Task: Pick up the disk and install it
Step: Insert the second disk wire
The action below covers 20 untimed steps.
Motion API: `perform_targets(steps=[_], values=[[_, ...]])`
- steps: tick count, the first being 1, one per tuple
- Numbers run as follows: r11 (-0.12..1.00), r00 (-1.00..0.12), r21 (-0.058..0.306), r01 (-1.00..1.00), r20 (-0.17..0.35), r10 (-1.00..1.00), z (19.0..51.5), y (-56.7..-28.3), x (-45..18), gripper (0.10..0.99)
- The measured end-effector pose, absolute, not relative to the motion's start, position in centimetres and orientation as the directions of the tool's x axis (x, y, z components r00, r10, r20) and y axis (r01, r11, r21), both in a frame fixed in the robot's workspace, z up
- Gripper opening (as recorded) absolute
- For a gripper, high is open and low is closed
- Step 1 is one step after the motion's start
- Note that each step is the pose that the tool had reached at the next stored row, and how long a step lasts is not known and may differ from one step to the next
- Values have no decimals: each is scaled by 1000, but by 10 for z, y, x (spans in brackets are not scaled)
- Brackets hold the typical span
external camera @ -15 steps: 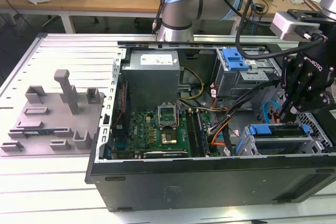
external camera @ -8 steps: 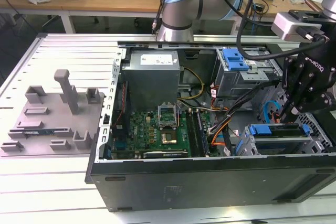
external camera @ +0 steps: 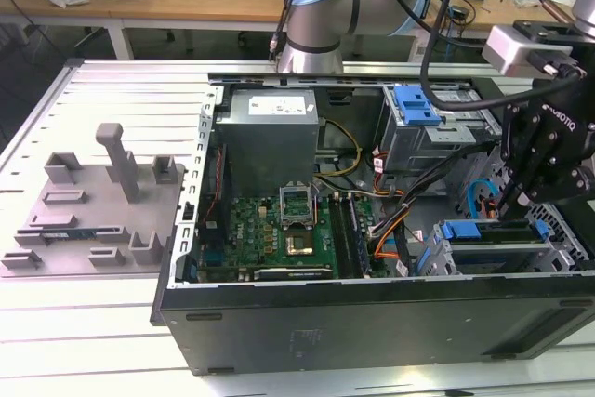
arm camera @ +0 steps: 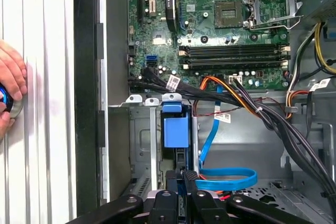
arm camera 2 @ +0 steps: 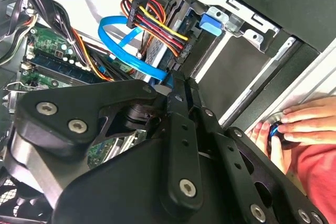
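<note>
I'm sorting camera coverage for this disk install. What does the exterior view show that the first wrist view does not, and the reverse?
The exterior view alone shows the grey fixture plate on the table, the power supply and the arm's blue-capped joint. The first wrist view alone shows a person's hand beside the case. Both show the motherboard and the blue caddy in the drive bay, under the gripper.

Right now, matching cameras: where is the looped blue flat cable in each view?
Exterior view: blue flat cable, the exterior view's right, behind the drive cage.
Second wrist view: beside the red-yellow wire bundle.
First wrist view: beside the blue-latched drive cage.
Shared landmark: green motherboard.
</note>
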<state>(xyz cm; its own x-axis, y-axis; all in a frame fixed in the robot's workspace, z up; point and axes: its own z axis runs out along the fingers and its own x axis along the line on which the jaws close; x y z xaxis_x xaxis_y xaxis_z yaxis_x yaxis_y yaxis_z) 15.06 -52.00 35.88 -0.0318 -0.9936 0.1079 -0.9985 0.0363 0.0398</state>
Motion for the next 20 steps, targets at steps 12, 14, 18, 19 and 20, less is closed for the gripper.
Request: perform_targets(steps=[12, 14, 18, 19, 20], values=[[15, -12, 33, -999, 78, -997, 356, -521, 149, 161], [15, -13, 33, -999, 78, -997, 356, -521, 149, 161], [15, -12, 33, -999, 78, -997, 356, -521, 149, 161], [15, -12, 33, -999, 78, -997, 355, -521, 150, 161], [15, -12, 33, -999, 78, -997, 355, -521, 150, 161]])
